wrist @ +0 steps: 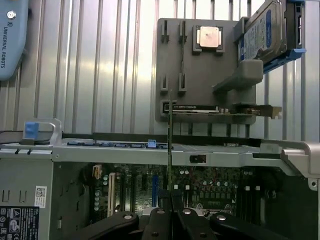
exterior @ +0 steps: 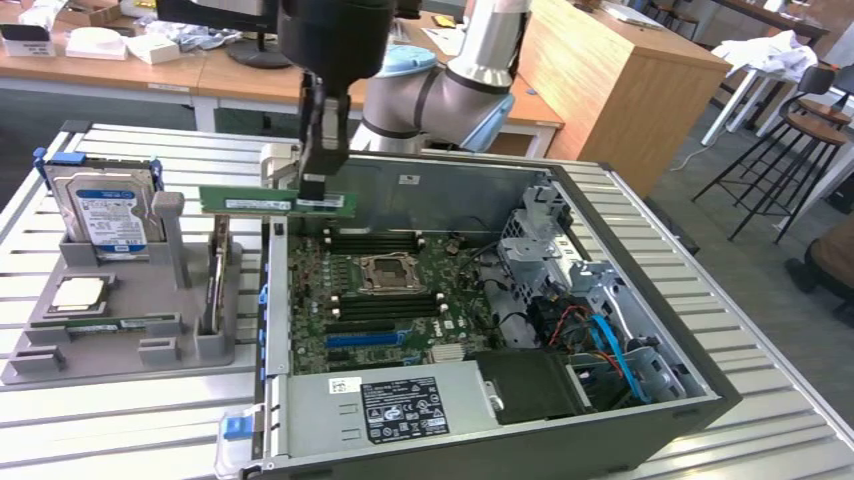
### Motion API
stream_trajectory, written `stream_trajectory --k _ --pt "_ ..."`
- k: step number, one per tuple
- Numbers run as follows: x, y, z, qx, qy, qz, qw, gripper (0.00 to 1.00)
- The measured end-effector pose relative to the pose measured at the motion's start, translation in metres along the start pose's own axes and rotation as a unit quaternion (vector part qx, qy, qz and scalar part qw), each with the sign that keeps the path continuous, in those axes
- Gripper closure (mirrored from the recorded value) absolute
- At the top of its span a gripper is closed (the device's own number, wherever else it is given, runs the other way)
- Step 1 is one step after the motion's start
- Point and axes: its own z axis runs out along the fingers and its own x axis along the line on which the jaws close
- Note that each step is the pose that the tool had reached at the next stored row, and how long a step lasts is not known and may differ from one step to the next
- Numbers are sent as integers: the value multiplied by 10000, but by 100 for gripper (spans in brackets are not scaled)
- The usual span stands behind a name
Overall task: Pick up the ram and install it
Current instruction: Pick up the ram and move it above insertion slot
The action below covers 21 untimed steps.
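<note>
We had the jaws clenched on the ram (exterior: 274, 203), holding it level, long edge down, in the air over the case (exterior: 721, 395) wall nearest the holder (exterior: 120, 350), a posture we judged suited the motherboard (exterior: 387, 310) slots.

Slatted metal worktable (exterior: 120, 420) in foreground, pale and ribbed. Behind it, a long wooden desk (exterior: 120, 72) with clutter, and a tall wooden counter (exterior: 627, 90) toward the exterior view's right. Grey floor (exterior: 747, 235) beyond, black-framed stools (exterior: 798, 128) near the counter; even indoor light.
</note>
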Motion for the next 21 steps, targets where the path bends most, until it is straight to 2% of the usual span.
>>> stream_trajectory --k 10,21 --pt "7 -365 -21 0 0 -2 10000 88" --pt "16 -836 -45 0 0 -6 10000 88"
